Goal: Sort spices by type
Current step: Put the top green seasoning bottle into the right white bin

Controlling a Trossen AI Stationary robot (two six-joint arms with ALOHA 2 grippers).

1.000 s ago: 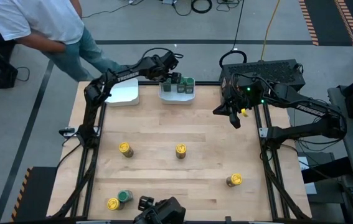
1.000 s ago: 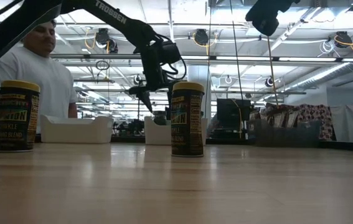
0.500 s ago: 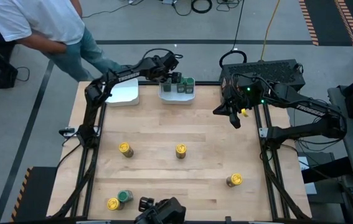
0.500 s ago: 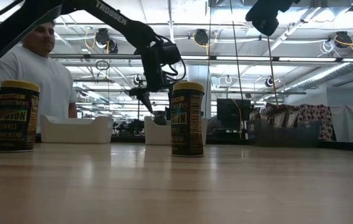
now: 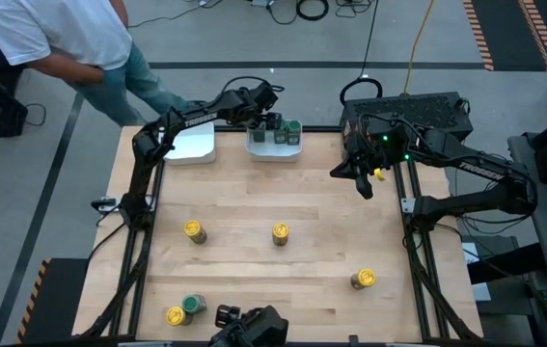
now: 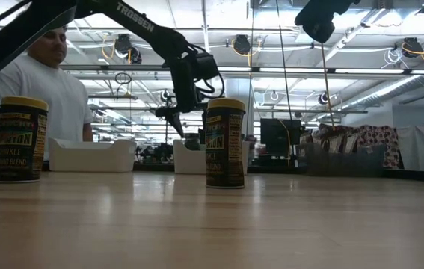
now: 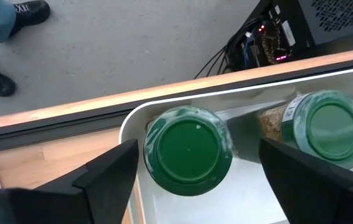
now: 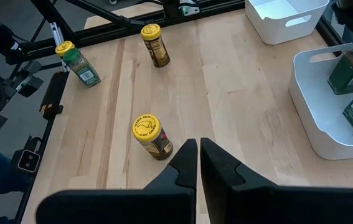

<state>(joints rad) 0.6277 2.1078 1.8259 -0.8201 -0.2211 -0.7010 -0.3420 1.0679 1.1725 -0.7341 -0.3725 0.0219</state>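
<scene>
Three green-lidded spice jars (image 7: 188, 152) (image 7: 329, 127) stand upright in a white tray (image 5: 273, 143) at the table's far edge. My left gripper (image 7: 198, 146) hangs open over that tray, slanting down, one finger on either side of the nearer jar. Yellow-lidded jars (image 5: 193, 230) (image 5: 280, 232) (image 5: 362, 279) stand upright on the bare wood. At the near left a yellow-lidded jar (image 5: 176, 315) and a green-lidded one (image 5: 194, 305) stand side by side. My right gripper (image 5: 362, 185) waits shut above the table's right side, with nothing in it (image 8: 198, 149).
A second white tray (image 5: 194, 145) sits left of the first. A person in a white shirt (image 5: 51, 39) stands beyond the far left corner. A black box (image 5: 418, 111) stands at the far right, and a camera mount (image 5: 249, 328) at the near edge.
</scene>
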